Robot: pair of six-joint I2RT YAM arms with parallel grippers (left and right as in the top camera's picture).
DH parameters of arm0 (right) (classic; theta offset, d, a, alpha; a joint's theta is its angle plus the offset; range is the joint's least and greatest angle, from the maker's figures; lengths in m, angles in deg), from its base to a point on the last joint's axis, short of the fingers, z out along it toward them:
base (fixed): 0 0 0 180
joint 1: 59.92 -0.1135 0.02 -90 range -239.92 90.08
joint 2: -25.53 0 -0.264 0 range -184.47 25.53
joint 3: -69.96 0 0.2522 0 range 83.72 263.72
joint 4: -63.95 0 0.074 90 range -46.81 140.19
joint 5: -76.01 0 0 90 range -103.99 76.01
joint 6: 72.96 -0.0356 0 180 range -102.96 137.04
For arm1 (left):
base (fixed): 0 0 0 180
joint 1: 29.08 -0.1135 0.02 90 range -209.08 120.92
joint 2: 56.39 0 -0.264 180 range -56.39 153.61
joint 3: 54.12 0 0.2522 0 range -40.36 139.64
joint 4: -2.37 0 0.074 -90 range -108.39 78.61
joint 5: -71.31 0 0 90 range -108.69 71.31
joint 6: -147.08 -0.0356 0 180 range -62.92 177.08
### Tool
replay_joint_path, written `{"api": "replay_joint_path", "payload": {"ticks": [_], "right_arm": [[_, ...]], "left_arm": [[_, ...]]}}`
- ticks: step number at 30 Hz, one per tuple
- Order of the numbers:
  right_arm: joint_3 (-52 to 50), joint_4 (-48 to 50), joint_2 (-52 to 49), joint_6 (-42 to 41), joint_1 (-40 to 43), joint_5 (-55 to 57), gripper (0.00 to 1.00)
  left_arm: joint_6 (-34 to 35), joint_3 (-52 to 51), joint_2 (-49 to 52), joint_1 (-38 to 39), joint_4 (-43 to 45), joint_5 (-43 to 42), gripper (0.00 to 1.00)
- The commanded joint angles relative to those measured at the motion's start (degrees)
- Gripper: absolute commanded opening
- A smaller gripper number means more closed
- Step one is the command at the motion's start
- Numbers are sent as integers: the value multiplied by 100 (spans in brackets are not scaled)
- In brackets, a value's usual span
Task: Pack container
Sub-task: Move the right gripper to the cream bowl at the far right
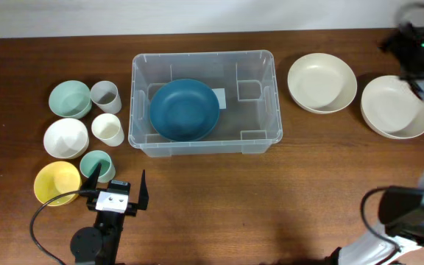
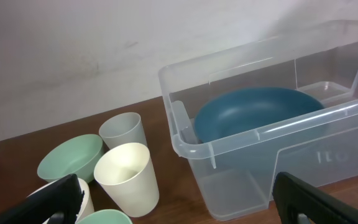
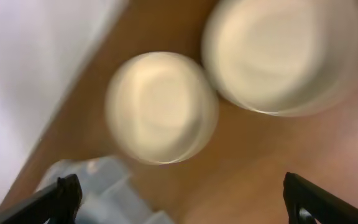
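Note:
The container [image 1: 260,140], a large clear tub, stands in the middle of the table with a dark blue bowl [image 1: 184,110] inside it. In the left wrist view its near rim [image 2: 260,134] and the blue bowl [image 2: 253,112] show. My left gripper [image 1: 120,180] is open and empty, low at the front left, in front of the cups. My right gripper [image 1: 418,62] is raised at the far right above two cream bowls [image 1: 322,82] [image 1: 396,107]. Its fingers [image 3: 182,199] are wide open and empty in the blurred right wrist view, with a container corner [image 3: 98,186] below.
Left of the container stand a green bowl [image 1: 70,99], grey cup [image 1: 104,96], cream cup [image 1: 108,129], white bowl [image 1: 65,138], green cup [image 1: 96,165] and yellow bowl [image 1: 57,182]. The green cup is nearest my left fingers.

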Motion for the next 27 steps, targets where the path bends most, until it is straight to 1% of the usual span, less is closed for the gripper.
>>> {"api": "replay_joint_path", "payload": {"ticks": [1, 5, 9, 18, 22, 27], "right_arm": [[-645, -103, -267, -522, 780, -28, 99], [-1528, 358, -273, -662, 1296, -284, 99], [-2295, 970, -273, -662, 1574, -308, 99], [-3825, 2717, -273, -402, 1657, -299, 99], [-4328, 3274, -284, -407, 1729, -299, 99], [-4695, 3790, -317, -404, 1786, -297, 99]], "left_arm": [[-44, -31, -35, -33, -7, 20, 100], [-44, -31, -35, -33, -7, 20, 100], [-44, -31, -35, -33, -7, 20, 100], [-44, -31, -35, -33, -7, 20, 100], [-44, -31, -35, -33, -7, 20, 100], [-44, -31, -35, -33, -7, 20, 100]]}}
